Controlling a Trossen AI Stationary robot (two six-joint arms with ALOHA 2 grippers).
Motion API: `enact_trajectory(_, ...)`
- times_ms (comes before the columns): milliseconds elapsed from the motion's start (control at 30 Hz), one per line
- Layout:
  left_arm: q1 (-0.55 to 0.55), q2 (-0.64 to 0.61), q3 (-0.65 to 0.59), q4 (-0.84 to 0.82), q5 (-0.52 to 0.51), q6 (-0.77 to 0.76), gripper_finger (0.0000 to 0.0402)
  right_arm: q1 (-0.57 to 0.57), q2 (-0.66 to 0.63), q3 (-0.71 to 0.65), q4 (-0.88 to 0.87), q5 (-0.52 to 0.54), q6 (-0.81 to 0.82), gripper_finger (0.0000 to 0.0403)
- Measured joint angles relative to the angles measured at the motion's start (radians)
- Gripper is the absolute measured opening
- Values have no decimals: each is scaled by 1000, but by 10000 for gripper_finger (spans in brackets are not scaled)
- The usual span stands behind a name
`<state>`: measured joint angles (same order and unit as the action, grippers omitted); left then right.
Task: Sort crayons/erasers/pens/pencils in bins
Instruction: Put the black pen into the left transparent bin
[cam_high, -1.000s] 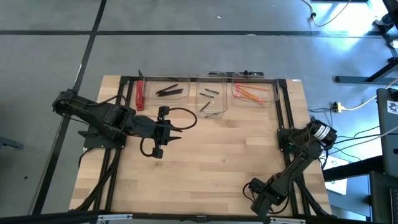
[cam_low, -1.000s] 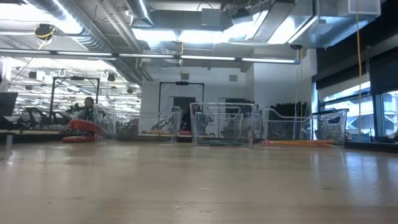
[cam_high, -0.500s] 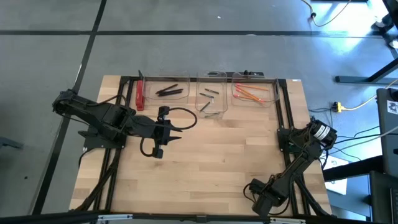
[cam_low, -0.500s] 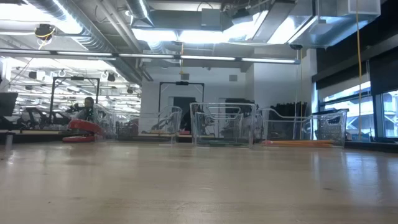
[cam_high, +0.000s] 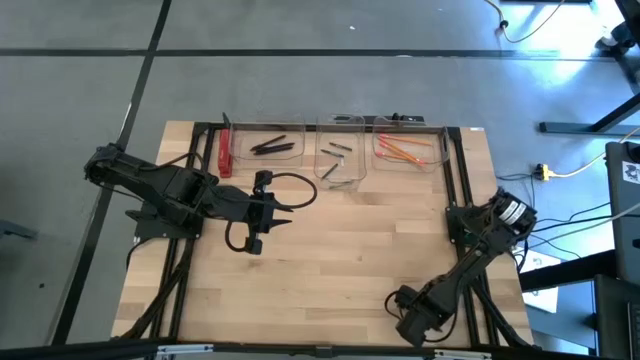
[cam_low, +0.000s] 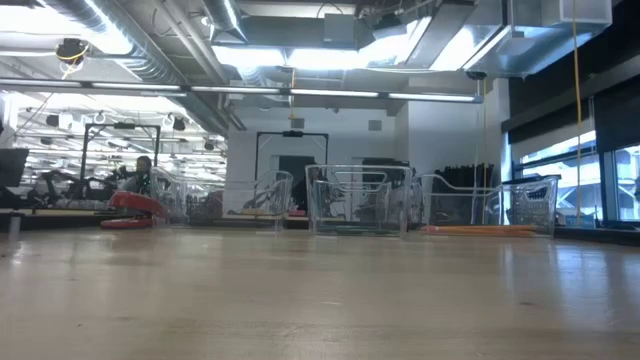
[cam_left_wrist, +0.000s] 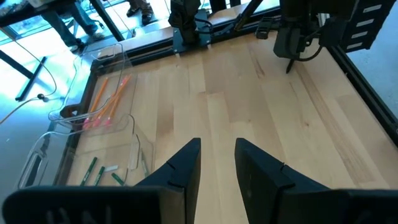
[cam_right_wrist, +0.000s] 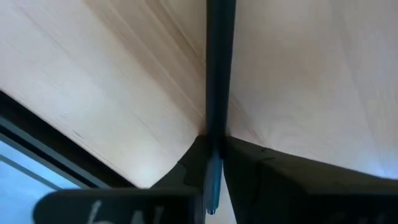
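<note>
Three bins (cam_high: 341, 158) are sitting in a row along the table's (cam_high: 350, 250) far edge. The pens (cam_high: 272, 146) are lying in the left bin, the crayons (cam_high: 333, 160) in the middle bin, the pencils (cam_high: 404, 150) in the right bin. A stapler (cam_high: 225, 150) is lying just left of the row, near the far left corner. The left gripper (cam_high: 283, 210) is hovering left of centre; the right gripper (cam_high: 412, 322) is sitting at the near edge, right of centre.
</note>
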<state>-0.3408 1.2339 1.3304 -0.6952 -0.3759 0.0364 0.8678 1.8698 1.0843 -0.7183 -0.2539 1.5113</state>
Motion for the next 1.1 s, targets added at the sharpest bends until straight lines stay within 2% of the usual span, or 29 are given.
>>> enact_trajectory(333,0,0,0,-1,0,0,92,-63,5,77,-7,133,-7,38)
enact_trajectory(533,0,0,0,-1,0,-30,92,-126,4,139,-70,190,-76,38)
enact_trajectory(667,0,3,0,-1,0,-61,92,-187,4,191,-168,225,-162,38)
enact_trajectory(967,0,31,1,-7,0,-70,92,-345,1,295,-333,400,-423,39)
enact_trajectory(1100,0,58,1,-18,0,-87,92,-419,1,319,-346,404,-568,38)
